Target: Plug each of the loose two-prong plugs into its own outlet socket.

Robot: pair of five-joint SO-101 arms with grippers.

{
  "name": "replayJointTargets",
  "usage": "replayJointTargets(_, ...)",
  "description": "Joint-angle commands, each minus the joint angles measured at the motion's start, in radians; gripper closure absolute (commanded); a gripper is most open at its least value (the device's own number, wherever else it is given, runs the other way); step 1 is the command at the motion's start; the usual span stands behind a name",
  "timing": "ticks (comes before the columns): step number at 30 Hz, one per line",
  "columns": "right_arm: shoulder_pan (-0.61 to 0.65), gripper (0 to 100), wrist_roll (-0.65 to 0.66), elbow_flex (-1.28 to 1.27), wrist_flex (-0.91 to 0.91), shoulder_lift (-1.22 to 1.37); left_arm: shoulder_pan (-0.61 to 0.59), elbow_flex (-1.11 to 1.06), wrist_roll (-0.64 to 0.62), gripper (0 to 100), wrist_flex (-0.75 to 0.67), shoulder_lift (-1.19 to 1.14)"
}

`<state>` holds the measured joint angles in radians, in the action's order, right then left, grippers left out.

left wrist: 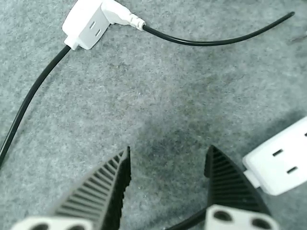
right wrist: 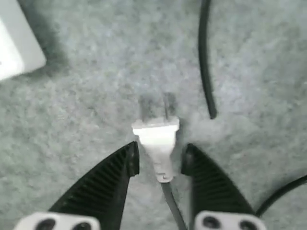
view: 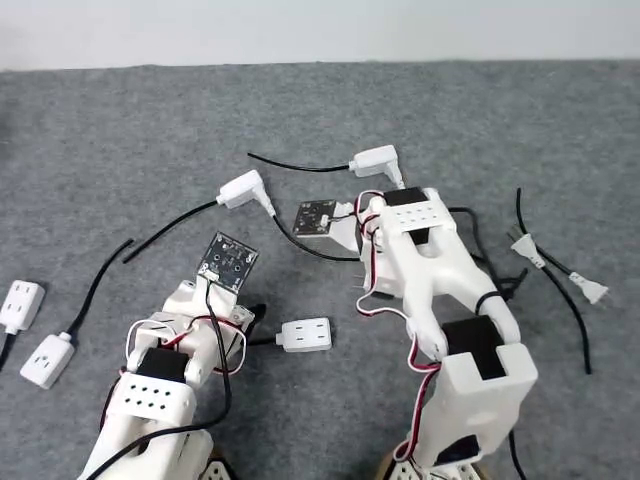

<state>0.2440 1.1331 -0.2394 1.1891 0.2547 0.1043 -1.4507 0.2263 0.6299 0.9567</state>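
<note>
A white two-prong plug [right wrist: 156, 134] lies on the grey carpet, prongs pointing away from the camera. My right gripper [right wrist: 160, 153] is open, one finger on each side of the plug's body with small gaps. My left gripper [left wrist: 168, 158] is open over bare carpet, nothing between its fingers. A white outlet socket [left wrist: 280, 160] sits just beside one left finger [left wrist: 225, 182]; from above this socket [view: 305, 335] lies between the two arms. Farther off, another socket block [left wrist: 86, 24] has a white plug [left wrist: 122, 14] in it.
Two more loose plugs [view: 527, 247] [view: 595, 292] on black cords lie right of the right arm [view: 430, 260]. Two sockets [view: 20, 302] [view: 48, 360] rest at the left edge, beyond the left arm [view: 190, 340]. A further socket block [view: 375, 160] lies at the back. Black cords cross the carpet.
</note>
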Motion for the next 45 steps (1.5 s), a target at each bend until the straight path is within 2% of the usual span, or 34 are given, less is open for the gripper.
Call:
replayJointTargets(1, -0.022, 80.1, 0.052, 0.008, -0.016, -0.002, 0.003, 0.004, -0.006, 76, -0.021, 0.014)
replayJointTargets(9, -0.013, 80.1, 0.055, 0.008, -0.007, -0.004, 0.003, 0.004, -0.006, 76, -0.021, 0.014)
replayJointTargets(17, 0.065, 80.1, 0.063, -0.051, -0.016, -0.004, 0.003, 0.004, -0.006, 76, -0.021, 0.014)
replayJointTargets(21, 0.058, 80.1, 0.167, -0.089, -0.016, -0.004, 0.003, 0.004, -0.006, 76, -0.021, 0.014)
replayJointTargets(25, 0.027, 80.5, 0.204, -0.092, -0.021, -0.004, 0.003, 0.004, -0.006, 76, -0.021, 0.014)
replayJointTargets(27, 0.012, 84.7, 0.218, -0.095, -0.047, -0.002, 0.003, 0.004, -0.006, 76, -0.021, 0.014)
replayJointTargets(31, 0.001, 99.8, 0.222, -0.087, -0.058, 0.025, 0.003, 0.004, -0.006, 76, -0.021, 0.014)
replayJointTargets(33, 0.002, 96.4, 0.222, -0.086, -0.058, 0.031, 0.003, 0.004, -0.006, 76, -0.021, 0.014)
replayJointTargets(45, 0.018, 93.5, 0.218, -0.068, -0.05, 0.041, 0.003, 0.004, -0.006, 76, -0.021, 0.014)
